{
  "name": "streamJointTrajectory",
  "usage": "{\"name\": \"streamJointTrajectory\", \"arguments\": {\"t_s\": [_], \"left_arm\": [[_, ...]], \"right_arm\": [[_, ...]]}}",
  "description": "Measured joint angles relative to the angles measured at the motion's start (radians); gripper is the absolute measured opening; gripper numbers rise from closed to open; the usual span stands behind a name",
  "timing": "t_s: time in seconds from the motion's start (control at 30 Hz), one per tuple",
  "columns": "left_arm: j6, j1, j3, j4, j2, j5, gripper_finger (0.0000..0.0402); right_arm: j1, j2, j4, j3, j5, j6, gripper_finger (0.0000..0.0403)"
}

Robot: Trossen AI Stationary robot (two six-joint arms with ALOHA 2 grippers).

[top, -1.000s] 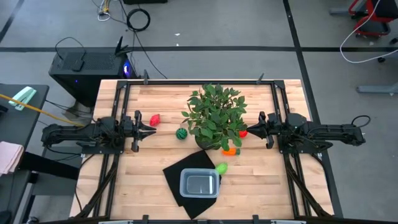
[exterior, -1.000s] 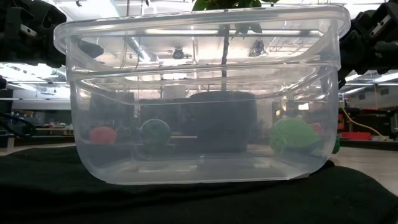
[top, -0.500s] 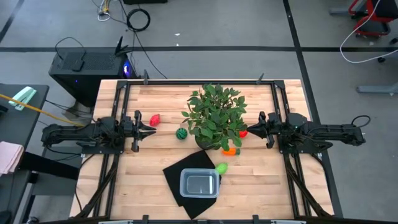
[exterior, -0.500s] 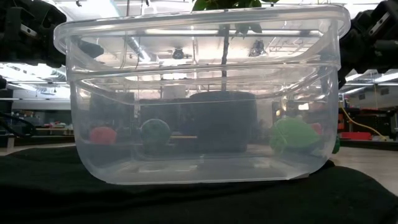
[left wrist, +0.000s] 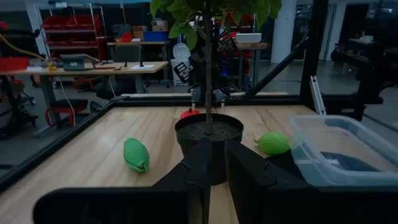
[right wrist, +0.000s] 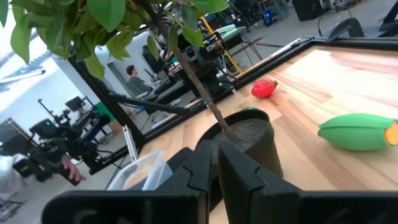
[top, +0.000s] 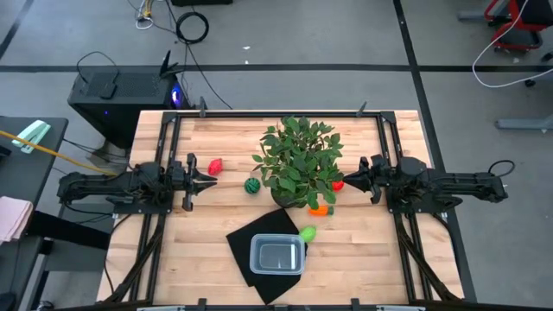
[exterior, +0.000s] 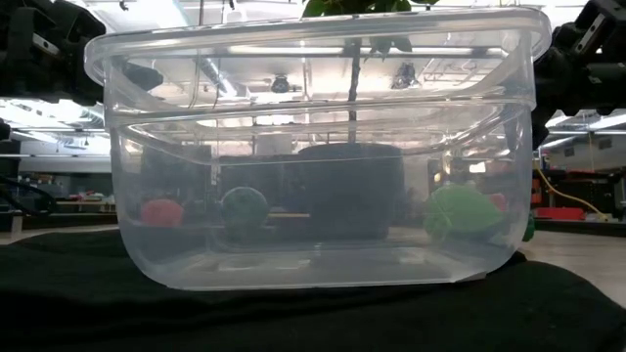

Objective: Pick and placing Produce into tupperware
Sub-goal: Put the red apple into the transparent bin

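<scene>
Tub [top: 277,257] near front edge, empty; produce [top: 215,165] loose on bench. L gripper [top: 210,181] at left edge, R gripper [top: 348,178] at right edge: both closed, holding nothing.

Even bright overhead light, dim left wrist view, ceiling-light glare on tupperware [exterior: 313,147], blurred background

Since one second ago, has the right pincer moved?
Yes, slightly: the right pincer has turned a little, but in the high view it has stayed in place beside the potted plant.

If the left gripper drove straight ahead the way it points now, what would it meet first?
Most likely the plant pot, dead ahead of the left gripper; its fingers look shut. The striped green ball may sit slightly off that line.
</scene>
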Motion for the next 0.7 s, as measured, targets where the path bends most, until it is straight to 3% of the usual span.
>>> {"name": "streamJointTrajectory", "arguments": {"t_s": [0.57,0.7], "left_arm": [[-0.009,0.000,0.000,0.027,0.000,-0.024,0.0048],[-0.024,0.000,0.000,0.131,0.000,-0.045,0.0052]], "right_arm": [[0.000,0.000,0.001,0.000,0.000,0.123,0.0034],[0.000,0.000,0.003,0.000,0.000,0.145,0.0034]]}}
